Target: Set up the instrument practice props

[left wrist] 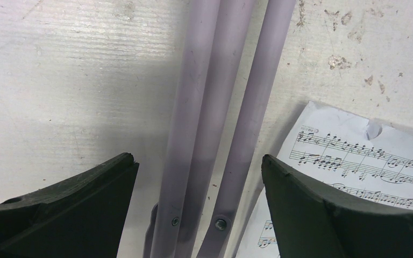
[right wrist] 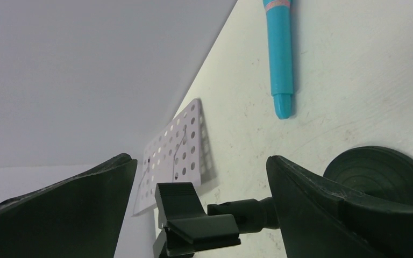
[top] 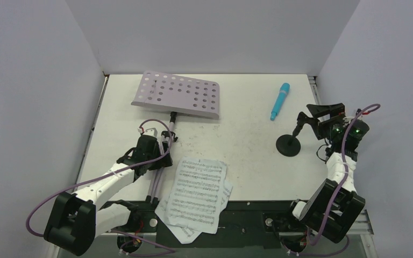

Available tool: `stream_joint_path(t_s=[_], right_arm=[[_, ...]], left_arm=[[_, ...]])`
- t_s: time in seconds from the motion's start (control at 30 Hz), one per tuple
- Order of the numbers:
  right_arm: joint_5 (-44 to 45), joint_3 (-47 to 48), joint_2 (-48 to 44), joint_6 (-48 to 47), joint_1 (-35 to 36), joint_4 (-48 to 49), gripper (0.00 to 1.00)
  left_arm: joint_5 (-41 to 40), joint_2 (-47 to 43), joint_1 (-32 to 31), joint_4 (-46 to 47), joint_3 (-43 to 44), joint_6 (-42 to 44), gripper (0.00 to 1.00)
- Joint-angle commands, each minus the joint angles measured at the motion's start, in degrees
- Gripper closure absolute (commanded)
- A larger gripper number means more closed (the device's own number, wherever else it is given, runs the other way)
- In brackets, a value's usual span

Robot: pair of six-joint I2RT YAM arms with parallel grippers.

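Left arm's fingers, spread, straddled the legs of the lilac perforated-desk music stand lying flat, upper left. Right arm's fingers, spread, flanked the black round-based mic stand. Advised: close squarely across all 3 tubes.

Left arm, right arm — white link shells, black joint housings, chunky black bases. Lilac cable loops along each. Two green lights at right wrist. Fingers — matte black wedges, rough edges.
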Motion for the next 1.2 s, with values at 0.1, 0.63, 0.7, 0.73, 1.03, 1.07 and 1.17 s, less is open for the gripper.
stream_joint_path(t_s=[0.1,0.63,0.7,0.73,1.03,1.07,1.17], right_arm=[[6.9,9.0,-3.7,-10.1,-0.1,-11.6,0.10],[24.8,24.0,-8.3,-24.9,23.7,-26.0,0.10],[24.4,23.7,-8.8,-25.3,27.5,-25.2,0.10],[24.6,23.4,-9.0,-25.6,29.7,-24.8,0.10],[27.8,17.9,-6.0,-28.5,49.9,-23.2,0.10],[27.9,17.7,-4.8,-28.6,51.7,-23.7,0.10],[26.6,15.5,-2.2,-27.7,56.9,-22.6,0.10]], left_arm=[[-0.5,-0.3,0.0,2.5,0.5,-0.2,0.15],[-0.4,-0.3,0.1,2.6,0.5,-0.2,0.15],[-0.5,-0.5,0.0,2.6,0.4,-0.2,0.15],[-0.5,-0.5,0.1,2.5,0.4,-0.2,0.15],[-0.3,-2.2,0.2,1.7,0.9,-1.2,0.14],[0.2,-2.5,0.2,1.7,1.3,-1.3,0.14],[1.6,-3.5,0.2,1.8,2.4,-1.9,0.13]])
